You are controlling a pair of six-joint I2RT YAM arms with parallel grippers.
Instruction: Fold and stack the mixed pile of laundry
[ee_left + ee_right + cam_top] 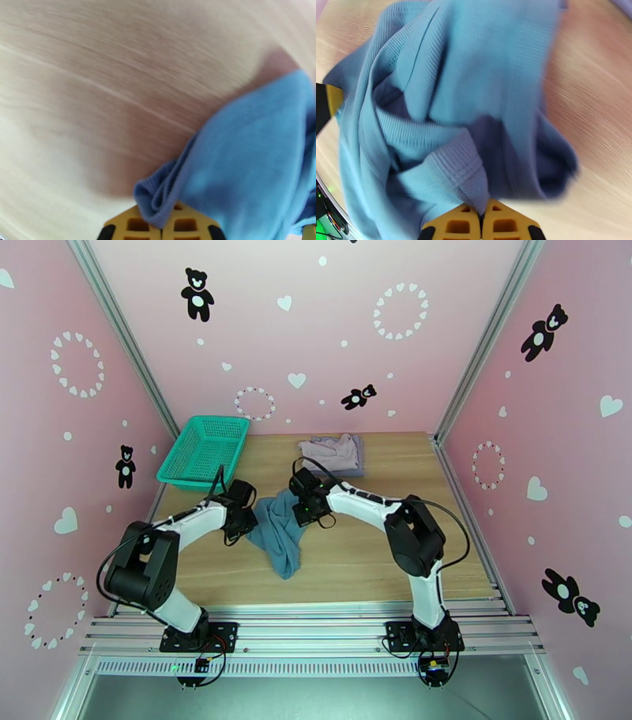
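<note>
Grip check: the left claw (164, 225) is fully closed, pinching a rolled edge of the dusty teal-blue top (278, 544). The right claw (482, 222) is likewise closed, on a ribbed hem of the same garment. In the overhead view the top lies mid-bench (379, 556), bunched and twisted. The left claw sits at its 10 o'clock edge and the right claw at its 2 o'clock edge, so the two are near one another. A tail of cloth trails toward 6 o'clock. The two pale garments (332, 451) sit together at about 1 o'clock from the top, near the far edge; whether they are neatly folded cannot be told. The green mesh basket (204, 449) stands at 10 o'clock, apart from the cloth. Judgement: the step in hand is spreading the top flat before folding. To do it well, the claws should lift just enough to free the cloth and then draw apart toward 9 and 3 o'clock until the held edge is taut. The hanging part should then be dragged toward 6 o'clock so that it lays out without creases. Risk: the right-wrist view shows several layers gathered at the pinch, so the hold may span more than one ply and trap a twist. A light shake or a re-grip at a true corner may be needed. The pull should be slow, since ribbed knit stretches and can slip from a thin pinch.
</note>
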